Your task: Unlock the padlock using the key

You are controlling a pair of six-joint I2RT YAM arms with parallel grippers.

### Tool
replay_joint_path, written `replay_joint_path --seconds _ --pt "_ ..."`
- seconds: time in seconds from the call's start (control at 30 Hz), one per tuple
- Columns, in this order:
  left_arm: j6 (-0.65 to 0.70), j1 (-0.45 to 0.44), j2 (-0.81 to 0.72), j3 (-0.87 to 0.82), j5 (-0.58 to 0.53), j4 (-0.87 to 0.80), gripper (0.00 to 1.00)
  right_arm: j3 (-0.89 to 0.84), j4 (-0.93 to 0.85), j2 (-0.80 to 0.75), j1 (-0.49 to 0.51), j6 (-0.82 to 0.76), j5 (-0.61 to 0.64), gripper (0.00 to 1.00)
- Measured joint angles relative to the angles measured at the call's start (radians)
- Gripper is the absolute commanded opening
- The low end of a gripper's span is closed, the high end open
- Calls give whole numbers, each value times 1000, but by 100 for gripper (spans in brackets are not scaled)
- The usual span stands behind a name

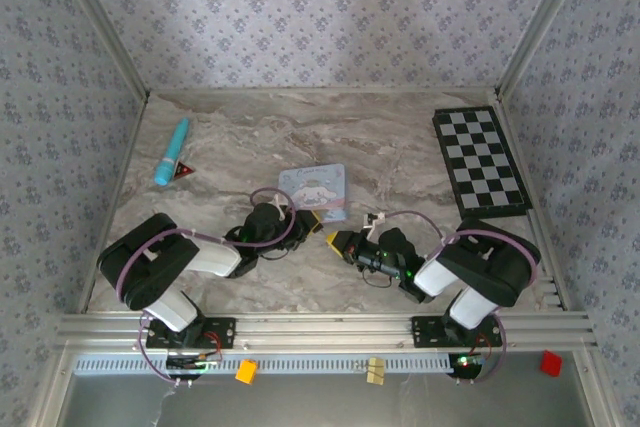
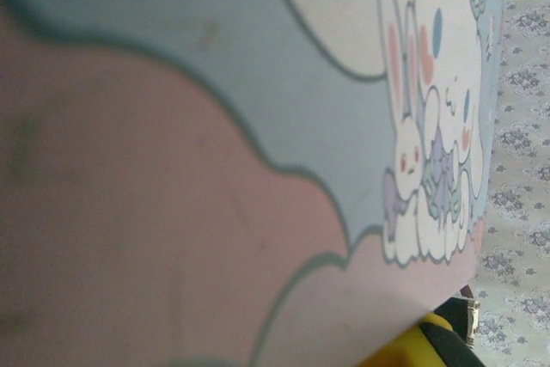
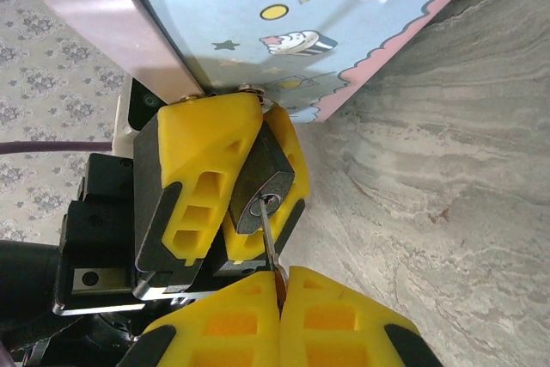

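The small dark padlock [image 3: 262, 180] sits clamped between my left gripper's yellow fingers [image 3: 202, 169], keyhole end facing my right wrist camera. The thin metal key [image 3: 269, 238] has its tip in the keyhole, and its head is pinched in my right gripper [image 3: 279, 279], which is shut on it. From above, the left gripper [image 1: 304, 217] and right gripper [image 1: 336, 239] meet tip to tip just below the pastel tin [image 1: 315, 192]. The shackle is hidden against the tin's edge. In the left wrist view the tin lid [image 2: 258, 126] is very close, with one yellow finger [image 2: 412, 348] at the bottom.
A teal pen [image 1: 171, 151] and a small red triangle [image 1: 184, 169] lie at the back left. A checkerboard [image 1: 480, 160] lies at the back right. Patterned walls enclose the marble table [image 1: 400, 147] on three sides.
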Motion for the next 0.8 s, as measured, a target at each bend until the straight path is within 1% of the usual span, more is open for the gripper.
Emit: replay_joint_path --seconds 0.43,0.8 --pt "-23 0 0 -19 5 51 12 29 36 62 -2 22 -10 0" --pt "-23 10 0 -34 10 74 12 22 42 64 -2 26 -11 0"
